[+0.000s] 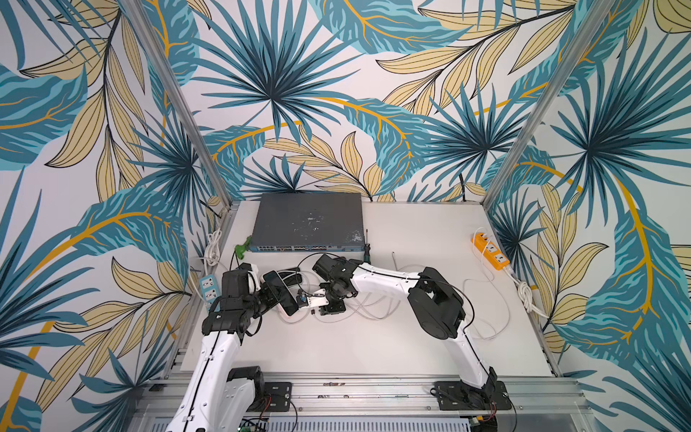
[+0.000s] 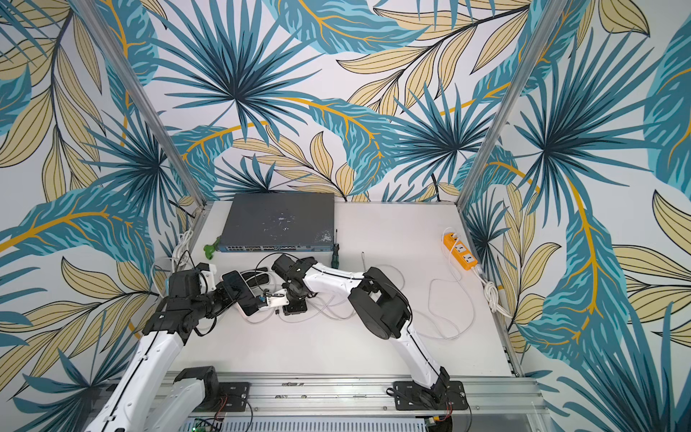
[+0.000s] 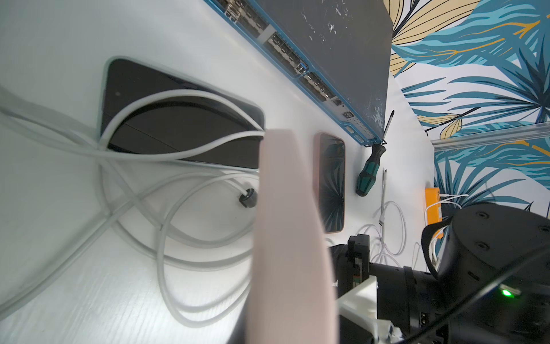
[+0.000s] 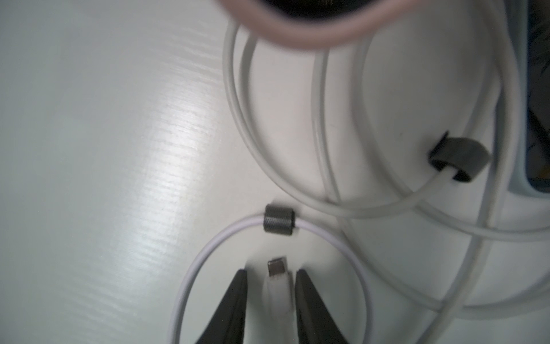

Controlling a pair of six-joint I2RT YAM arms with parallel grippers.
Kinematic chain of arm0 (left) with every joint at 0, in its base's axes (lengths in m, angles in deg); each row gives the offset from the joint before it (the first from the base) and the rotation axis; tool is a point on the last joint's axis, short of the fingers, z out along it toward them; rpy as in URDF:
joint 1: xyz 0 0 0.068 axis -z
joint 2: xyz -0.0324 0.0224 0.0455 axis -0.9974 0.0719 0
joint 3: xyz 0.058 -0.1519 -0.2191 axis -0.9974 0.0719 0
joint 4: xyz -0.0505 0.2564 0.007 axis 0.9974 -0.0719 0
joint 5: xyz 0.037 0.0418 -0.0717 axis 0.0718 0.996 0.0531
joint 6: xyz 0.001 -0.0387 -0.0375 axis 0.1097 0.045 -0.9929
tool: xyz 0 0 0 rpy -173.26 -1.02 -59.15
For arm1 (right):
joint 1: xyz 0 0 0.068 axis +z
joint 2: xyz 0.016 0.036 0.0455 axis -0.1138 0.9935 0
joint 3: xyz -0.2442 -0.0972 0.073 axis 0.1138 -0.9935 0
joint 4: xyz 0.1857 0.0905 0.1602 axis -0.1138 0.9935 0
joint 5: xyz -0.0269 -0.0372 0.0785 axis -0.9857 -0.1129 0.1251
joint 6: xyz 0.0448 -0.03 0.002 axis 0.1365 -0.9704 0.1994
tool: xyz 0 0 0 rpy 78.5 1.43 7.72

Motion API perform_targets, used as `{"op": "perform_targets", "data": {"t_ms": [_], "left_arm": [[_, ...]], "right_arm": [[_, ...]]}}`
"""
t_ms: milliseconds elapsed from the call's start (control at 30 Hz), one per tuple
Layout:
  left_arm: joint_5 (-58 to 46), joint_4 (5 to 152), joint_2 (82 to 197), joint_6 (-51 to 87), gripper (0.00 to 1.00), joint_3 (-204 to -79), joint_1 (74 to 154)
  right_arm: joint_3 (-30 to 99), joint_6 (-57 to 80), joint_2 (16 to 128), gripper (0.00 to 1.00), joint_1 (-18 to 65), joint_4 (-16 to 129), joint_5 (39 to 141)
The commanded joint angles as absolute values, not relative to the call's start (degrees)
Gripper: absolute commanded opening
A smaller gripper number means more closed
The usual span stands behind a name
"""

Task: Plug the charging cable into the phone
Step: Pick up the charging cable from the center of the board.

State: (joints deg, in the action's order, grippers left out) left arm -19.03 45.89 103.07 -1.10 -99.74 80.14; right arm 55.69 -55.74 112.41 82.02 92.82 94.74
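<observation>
White cable loops [image 1: 374,308] sprawl over the counter [image 1: 355,348] around both grippers and run under the raised phone. Behind them sits a grey network switch [image 1: 308,220], with a green-handled screwdriver [image 1: 367,251] at its corner. An orange power strip [image 1: 490,250] lies well apart by the right wall, and a pale power strip [image 1: 208,287] lies by the left wall.

The left arm reaches in low. The jaws of the left gripper [image 1: 267,295] are pressed onto the pink-cased phone [image 1: 281,293], holding it tilted above the counter. The right arm folds sharply at the elbow, its forearm angled back toward the left. The right gripper [image 1: 303,299] sits just beside the phone's nearer end.

In the right wrist view, the charging cable [image 4: 205,256] curls in a loop bound by a grey band [image 4: 278,223]. Its plug [image 4: 276,268] lies between the 2 black fingers [image 4: 235,297]. A sliver of counter shows on one side, so I cannot tell whether the jaws pinch it.

The left wrist view shows 2 more devices lying flat. One is a dark handset [image 3: 178,128] in a pale case with cables across it. The other is a second handset [image 3: 331,181] near the screwdriver.
</observation>
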Motion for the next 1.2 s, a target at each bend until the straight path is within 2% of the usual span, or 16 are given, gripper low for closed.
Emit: {"op": "perform_targets", "data": {"t_ms": [0, 233, 633, 767, 900, 1033, 1167], "left_arm": [[-20.14, 49.04, 102.57, -0.55, 0.00, -99.63, 79.76], [-20.18, 49.35, 102.65, -0.72, 0.00, -99.49, 79.74], [-20.07, 48.71, 103.05, 0.16, 0.00, -99.99, 79.77], [-20.06, 48.27, 103.18, 0.60, 0.00, -100.31, 79.81], [-20.13, 48.25, 103.11, 0.56, 0.00, -100.38, 79.77], [-20.49, 48.55, 103.16, 0.16, 0.00, -100.32, 79.79], [-22.82, 50.17, 103.03, -0.37, 0.00, -100.09, 79.81]], "right_arm": [[52.48, -54.62, 112.05, 0.31, 81.61, 93.95, 93.86], [50.95, -54.53, 111.90, 0.31, 80.61, 93.99, 94.71], [52.07, -53.96, 114.30, 0.18, 80.50, 95.47, 95.90], [54.11, -50.57, 113.21, 0.16, 79.19, 96.53, 99.90], [56.29, -44.39, 110.62, 0.14, 76.31, 96.83, 109.63], [56.35, -39.57, 109.63, 0.02, 73.76, 95.76, 115.41], [54.39, -36.49, 107.48, 0.00, 71.82, 93.20, 117.42]]}}
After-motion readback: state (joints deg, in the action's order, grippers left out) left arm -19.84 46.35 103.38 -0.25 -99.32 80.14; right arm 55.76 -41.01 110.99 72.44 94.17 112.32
